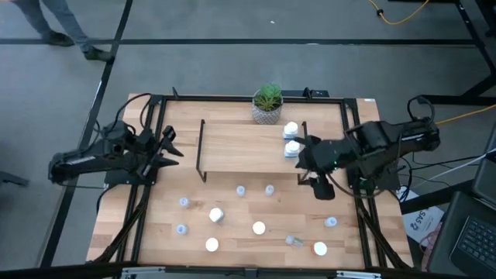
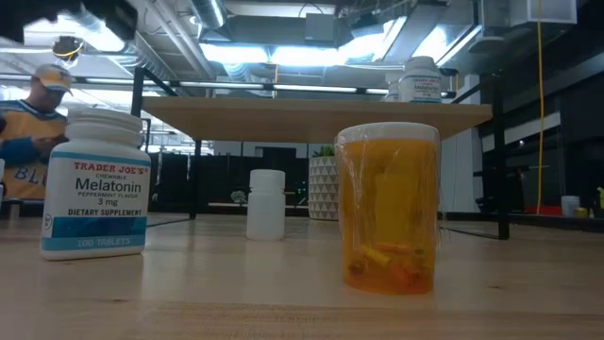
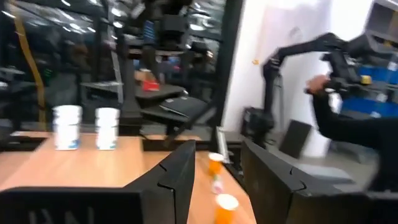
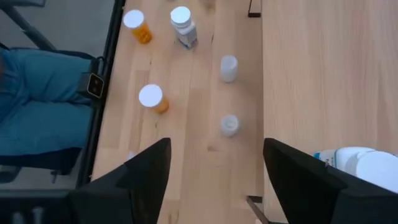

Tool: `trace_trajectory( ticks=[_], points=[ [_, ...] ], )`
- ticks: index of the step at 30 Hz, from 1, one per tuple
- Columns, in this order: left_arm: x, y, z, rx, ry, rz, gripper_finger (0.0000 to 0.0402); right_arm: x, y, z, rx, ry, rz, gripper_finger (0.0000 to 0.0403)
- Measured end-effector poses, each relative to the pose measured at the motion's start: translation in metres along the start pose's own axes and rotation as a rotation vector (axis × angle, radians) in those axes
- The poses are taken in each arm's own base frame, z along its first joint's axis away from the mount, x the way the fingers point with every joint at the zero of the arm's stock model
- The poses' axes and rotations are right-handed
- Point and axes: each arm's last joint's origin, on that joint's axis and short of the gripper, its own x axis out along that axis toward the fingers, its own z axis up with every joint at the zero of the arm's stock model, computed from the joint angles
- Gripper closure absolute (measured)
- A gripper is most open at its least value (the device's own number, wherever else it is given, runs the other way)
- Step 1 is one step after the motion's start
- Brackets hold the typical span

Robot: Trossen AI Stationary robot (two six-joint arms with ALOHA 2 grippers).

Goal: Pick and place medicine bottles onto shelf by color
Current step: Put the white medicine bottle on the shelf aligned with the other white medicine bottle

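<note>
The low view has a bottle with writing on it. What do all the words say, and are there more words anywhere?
On the white bottle at the left of the low view:
"TRADER JOE'S"
"Melatonin"
"3 mg"
"DIETARY SUPPLEMENT"
"100 TABLETS"
Two small lines on it read "CHEWABLE" and "PEPPERMINT FLAVOR".
The bottles on the shelf have blurred labels.
The orange bottle shows no words.

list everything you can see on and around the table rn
shelf: one, light wood on black frames, centre back of the table
bottles on shelf: two, white, at its right end
loose bottles: about ten, white, pale or orange-tinted, spread over the table in front of the shelf
potted plant: one, green in a patterned pot, behind the shelf
table: one, light wood, black frame
left gripper: open, empty, at the table's left side
right gripper: open, empty, at the shelf's right end beside the white bottles
</note>
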Motion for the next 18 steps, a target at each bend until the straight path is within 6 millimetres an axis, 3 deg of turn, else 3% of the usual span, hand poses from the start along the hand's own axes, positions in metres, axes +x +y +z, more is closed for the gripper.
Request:
trace_trajectory(
  ticks=[6, 12, 18],
  points=[
    [0.020, -0.006, 0.020, -0.091, 0.170, 0.010, 0.0278, -0.001, 0.013, -0.005, -0.041, 0.005, -0.020, 0.0146],
    [0.067, -0.012, 0.018, -0.141, 0.403, -0.051, 0.0278, -0.002, 0.016, -0.011, -0.034, 0.030, -0.070, 0.0146],
    [0.108, -0.034, 0.012, -0.072, 0.637, -0.080, 0.0278, -0.002, 0.016, -0.013, -0.036, 0.056, -0.078, 0.0146]
  ],
)
